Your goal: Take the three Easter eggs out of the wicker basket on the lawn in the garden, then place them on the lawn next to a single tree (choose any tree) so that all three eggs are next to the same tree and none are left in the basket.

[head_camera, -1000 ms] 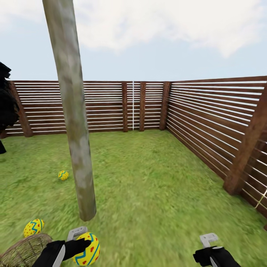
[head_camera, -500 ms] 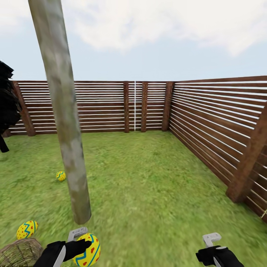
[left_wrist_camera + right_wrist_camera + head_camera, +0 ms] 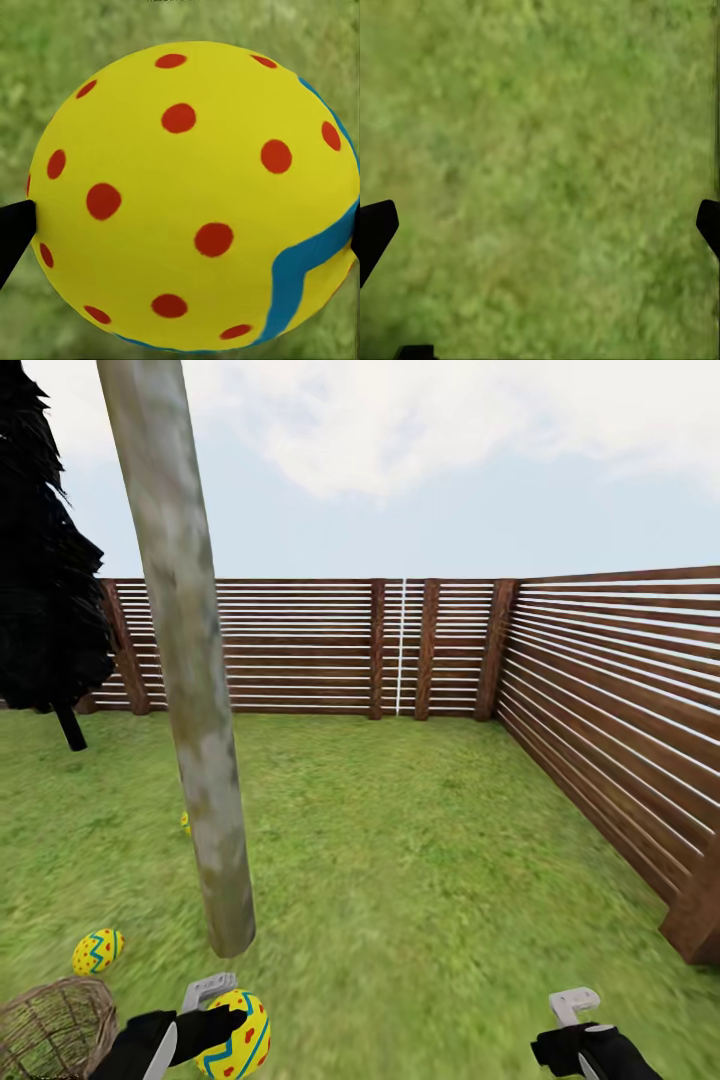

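Note:
My left gripper (image 3: 222, 1028) is shut on a yellow Easter egg (image 3: 240, 1032) with red dots and a blue zigzag band, held low over the lawn (image 3: 420, 880); up close, the egg (image 3: 187, 195) sits between the black fingertips (image 3: 13, 229). A second egg (image 3: 97, 950) lies on the grass beside the wicker basket (image 3: 50, 1028) at the bottom left. A third egg (image 3: 185, 822) peeks out from behind the pale tree trunk (image 3: 200, 740), whose base stands just ahead of my left gripper. My right gripper (image 3: 540, 225) is open over bare grass, with its arm (image 3: 585, 1048) at the bottom right.
A brown slat fence (image 3: 300, 650) closes the garden at the back and along the right side (image 3: 620, 720), with a post (image 3: 695, 920) near right. A dark columnar tree (image 3: 45, 580) stands at the far left.
The camera has turned left, so the fence corner slid right and the dark tree came into view. The far egg is now partly hidden by the trunk. Both grippers hold as before.

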